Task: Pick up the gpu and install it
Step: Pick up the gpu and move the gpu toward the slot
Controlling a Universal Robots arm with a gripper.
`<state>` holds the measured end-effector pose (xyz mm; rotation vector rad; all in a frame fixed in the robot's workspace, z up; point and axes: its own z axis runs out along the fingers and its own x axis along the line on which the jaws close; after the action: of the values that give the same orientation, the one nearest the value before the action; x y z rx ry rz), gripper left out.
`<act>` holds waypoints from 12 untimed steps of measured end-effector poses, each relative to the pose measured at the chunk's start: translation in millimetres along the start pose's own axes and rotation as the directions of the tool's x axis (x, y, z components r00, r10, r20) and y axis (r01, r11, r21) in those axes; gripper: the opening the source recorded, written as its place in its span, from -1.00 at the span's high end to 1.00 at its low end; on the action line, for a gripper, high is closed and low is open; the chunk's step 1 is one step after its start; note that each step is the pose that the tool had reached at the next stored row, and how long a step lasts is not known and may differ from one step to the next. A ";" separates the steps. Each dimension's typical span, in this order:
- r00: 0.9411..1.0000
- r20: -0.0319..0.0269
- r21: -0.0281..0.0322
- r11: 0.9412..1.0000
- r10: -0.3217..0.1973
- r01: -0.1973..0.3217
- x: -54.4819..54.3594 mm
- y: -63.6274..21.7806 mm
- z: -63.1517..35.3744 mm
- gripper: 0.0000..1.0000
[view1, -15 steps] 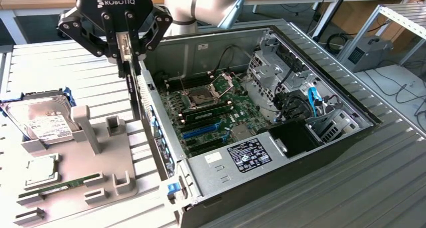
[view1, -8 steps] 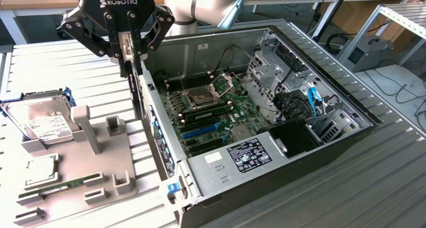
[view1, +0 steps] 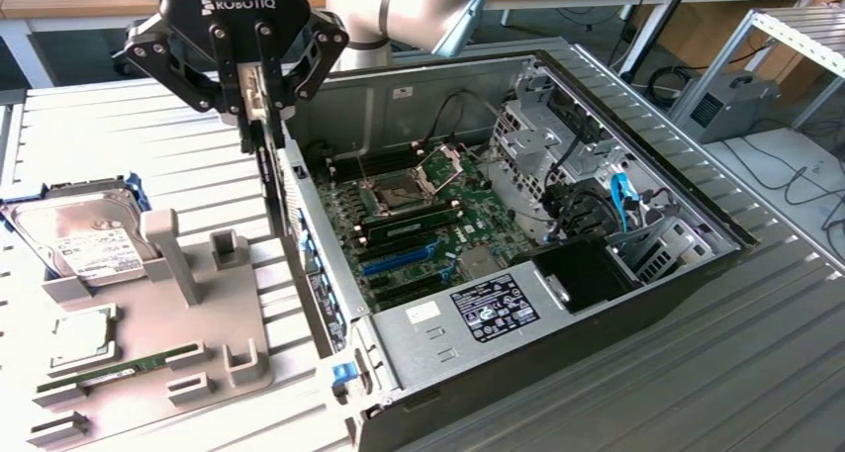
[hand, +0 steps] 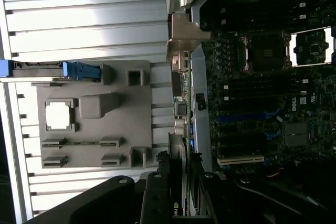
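- The gripper point(view1: 265, 113) is clamping its fingers on the top end of the gpu point(view1: 275, 190), so the card is hanging straight down from it, off the worktop.
- The card's long axis is running vertically, with the silver bracket end lowest and farthest from the fingers point(hand: 157, 187).
- In the wrist view the gpu point(hand: 179, 111) is showing edge-on, lining up just outside the computer case point(view1: 436, 333) wall, on the grey tray point(view1: 145, 353) side.
- The blue slots point(view1: 396, 259) on the board are lying toward the exterior view's right of the card, inside the case and lower than its bottom end.
- The gripper body is showing "ROBOTIQ" in white.
- White lettering on the board in the wrist view is looking like a Dell mark, though I cannot be sure.
- The labels on the hard drive point(view1: 82, 239) and on the case are too small to read.
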<state>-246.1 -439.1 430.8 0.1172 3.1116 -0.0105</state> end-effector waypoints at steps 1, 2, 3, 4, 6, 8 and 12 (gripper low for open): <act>1.000 0.000 0.000 1.000 0.000 0.000 -0.4 0.0 0.0 0.48; 1.000 0.000 0.000 1.000 0.000 0.000 -0.8 0.0 0.0 0.48; 1.000 0.000 0.000 1.000 0.000 0.000 -1.1 0.1 0.1 0.48; 1.000 0.000 0.000 1.000 0.000 0.000 -1.4 0.1 0.1 0.48; 1.000 0.000 0.000 1.000 0.000 0.000 -2.4 0.2 0.2 0.48; 1.000 0.000 0.000 1.000 0.000 0.000 -3.7 0.3 0.1 0.48; 1.000 0.000 0.000 1.000 0.000 0.000 -4.7 0.4 0.2 0.48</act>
<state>-241.3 -439.1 430.7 0.1172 3.1116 -0.0104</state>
